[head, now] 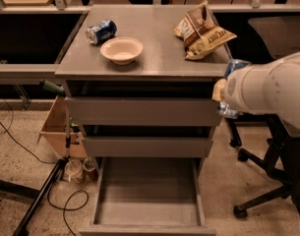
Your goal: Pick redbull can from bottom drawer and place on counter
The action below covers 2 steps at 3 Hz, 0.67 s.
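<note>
1. Grey metal fills the middle of the camera view. The counter (159, 58) lies across the upper centre, with two closed drawers (139, 111) below it. The bottom drawer (147, 191) stands pulled out at the lower centre, and the can is not in it.
2. At the right of the frame, level with the counter's front lip, we see the redbull can (235, 66). It is upright and off every surface. Its blue-and-silver top shows above the white arm (272, 87) and its base shows below it.
3. The gripper (224, 90) sits just right of the counter's front right corner, mostly hidden by the wrist. The can hangs there with nothing under it, so we judge the pincer closed around its middle, holding only that.
4. We take the step in hand to be the carry onto the counter. The can's base hangs below the slab's top, so we lift until it clears the edge and only then travel left.
5. For landing we favour the bare patch at the counter's front right, between the bowl (122, 49) and the chip bag (202, 31). The blue can (101, 32) at the upper left lies well apart.
6. We keep the can upright, lower it until the base rests flat well in from the edge, then release. A slim, tall can probably tips easily, so we back the arm away without brushing it.
</note>
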Motion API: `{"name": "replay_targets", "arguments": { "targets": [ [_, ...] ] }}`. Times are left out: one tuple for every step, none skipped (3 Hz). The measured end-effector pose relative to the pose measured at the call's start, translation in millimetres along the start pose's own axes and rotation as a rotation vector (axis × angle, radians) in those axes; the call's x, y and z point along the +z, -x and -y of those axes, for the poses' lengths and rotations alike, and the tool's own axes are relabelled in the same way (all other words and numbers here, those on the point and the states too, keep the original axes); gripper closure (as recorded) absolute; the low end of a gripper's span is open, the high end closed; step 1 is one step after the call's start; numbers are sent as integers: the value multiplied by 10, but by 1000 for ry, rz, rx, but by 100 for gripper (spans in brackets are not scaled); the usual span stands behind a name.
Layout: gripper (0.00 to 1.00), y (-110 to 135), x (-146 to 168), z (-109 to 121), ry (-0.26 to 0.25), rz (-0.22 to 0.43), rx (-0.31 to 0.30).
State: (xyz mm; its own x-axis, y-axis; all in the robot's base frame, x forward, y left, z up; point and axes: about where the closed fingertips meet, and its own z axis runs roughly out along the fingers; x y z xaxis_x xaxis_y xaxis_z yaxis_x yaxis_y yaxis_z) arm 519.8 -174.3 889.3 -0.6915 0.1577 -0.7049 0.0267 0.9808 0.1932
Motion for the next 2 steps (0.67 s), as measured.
{"name": "replay_targets", "arguments": {
  "targets": [
    [100, 168, -89, -74, 14, 30, -4],
    [100, 173, -45, -52, 13, 33, 7]
  ]
}}
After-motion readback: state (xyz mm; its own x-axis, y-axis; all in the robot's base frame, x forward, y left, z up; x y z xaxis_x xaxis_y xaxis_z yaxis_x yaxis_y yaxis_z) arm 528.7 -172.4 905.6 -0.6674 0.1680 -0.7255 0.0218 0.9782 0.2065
